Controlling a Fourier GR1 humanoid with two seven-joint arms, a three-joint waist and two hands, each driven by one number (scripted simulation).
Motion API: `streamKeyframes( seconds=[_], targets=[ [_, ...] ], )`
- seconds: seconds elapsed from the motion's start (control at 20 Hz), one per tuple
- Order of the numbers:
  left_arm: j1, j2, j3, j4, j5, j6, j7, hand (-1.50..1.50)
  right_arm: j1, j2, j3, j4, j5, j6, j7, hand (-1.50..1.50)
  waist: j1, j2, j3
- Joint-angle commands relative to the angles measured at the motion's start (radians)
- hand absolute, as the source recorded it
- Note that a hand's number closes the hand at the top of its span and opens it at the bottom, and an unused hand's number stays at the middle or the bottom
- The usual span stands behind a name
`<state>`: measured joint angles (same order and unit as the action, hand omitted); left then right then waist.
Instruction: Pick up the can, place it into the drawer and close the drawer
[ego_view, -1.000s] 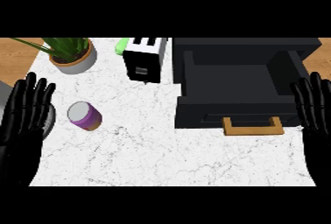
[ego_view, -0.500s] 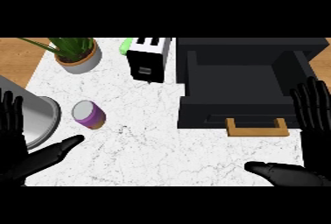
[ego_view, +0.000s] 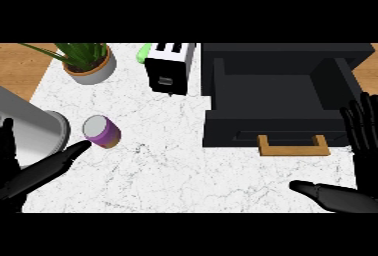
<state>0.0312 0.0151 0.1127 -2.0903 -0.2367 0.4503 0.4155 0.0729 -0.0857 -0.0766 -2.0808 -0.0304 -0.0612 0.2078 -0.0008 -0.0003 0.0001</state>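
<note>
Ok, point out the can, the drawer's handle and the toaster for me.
can (ego_view: 101, 131): head view, on its purple side just below the pale top.
drawer's handle (ego_view: 293, 151): head view, on the wooden bar along its lower edge.
toaster (ego_view: 169, 80): head view, on its dark front face.

You see a purple can (ego_view: 102, 131) with a pale lid on a white, grey-veined marble counter (ego_view: 184, 170), a black drawer (ego_view: 277, 100) with tan handle (ego_view: 293, 147) at upper right, and black hands (ego_view: 33, 172).
</note>
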Motion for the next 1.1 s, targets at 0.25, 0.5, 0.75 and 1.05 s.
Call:
streamKeyframes(
  seconds=[0.25,0.5,0.75,1.05],
  targets=[
    [-0.094,0.037,0.028,0.073,0.001,0.008,0.062,-1.50,0.118,0.006,-0.032,-0.029,-0.031,0.075,-0.083,-1.50,-0.004,0.000,0.000],
    [-0.053,-0.014,-0.113,0.224,-0.008,0.142,-0.076,-1.50,0.072,0.004,-0.049,-0.026,-0.034,0.062,-0.038,-1.50,-0.003,0.000,0.000],
    [-0.015,-0.015,-0.081,0.276,0.044,0.122,-0.144,-1.50,0.065,-0.008,-0.089,-0.071,-0.061,0.070,-0.008,-1.50,-0.001,-0.001,0.000],
    [-0.099,-0.015,-0.019,0.552,0.135,0.146,-0.308,-1.50,0.038,0.001,-0.074,-0.022,-0.025,0.071,-0.030,-1.50,-0.002,0.001,0.000]
  ],
)
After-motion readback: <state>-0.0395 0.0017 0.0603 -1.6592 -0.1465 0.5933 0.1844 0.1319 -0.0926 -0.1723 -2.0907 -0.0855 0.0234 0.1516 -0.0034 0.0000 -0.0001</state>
